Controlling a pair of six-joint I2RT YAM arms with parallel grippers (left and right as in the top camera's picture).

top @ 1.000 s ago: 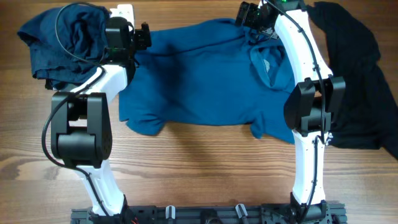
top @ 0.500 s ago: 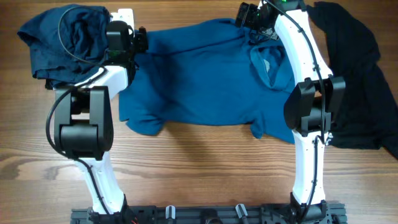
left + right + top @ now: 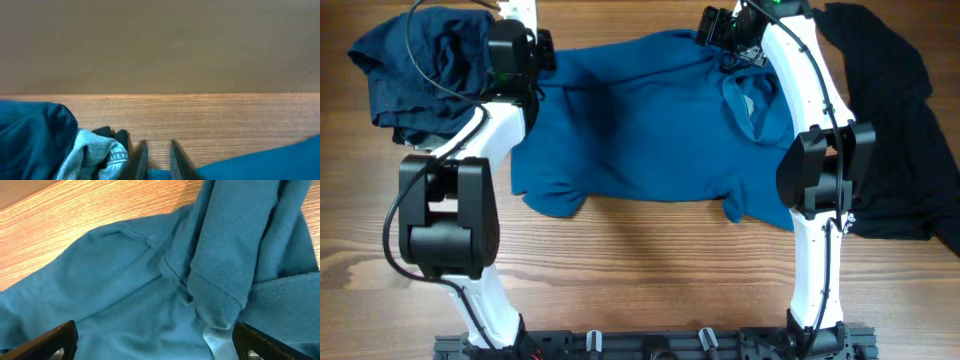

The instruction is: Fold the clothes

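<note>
Across the middle of the table (image 3: 650,285), a blue T-shirt (image 3: 630,130) spread out, navy clothes (image 3: 395,70) heaped upper left, a black garment (image 3: 895,120) far right, left jaws narrowly parted at the shirt's upper left edge, right jaws wide above its folded upper right part

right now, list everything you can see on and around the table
T-shirt: 1, medium blue, spread over the table's middle
black garment: 1, black, right of the T-shirt
navy heap: 1, dark navy, far-left corner
grey cloth: 1, light grey, against the navy heap
table: 1, brown wood, under everything
left gripper: 1, black, at the T-shirt's left edge, fingers close together
right gripper: 1, black, open over the T-shirt
</note>
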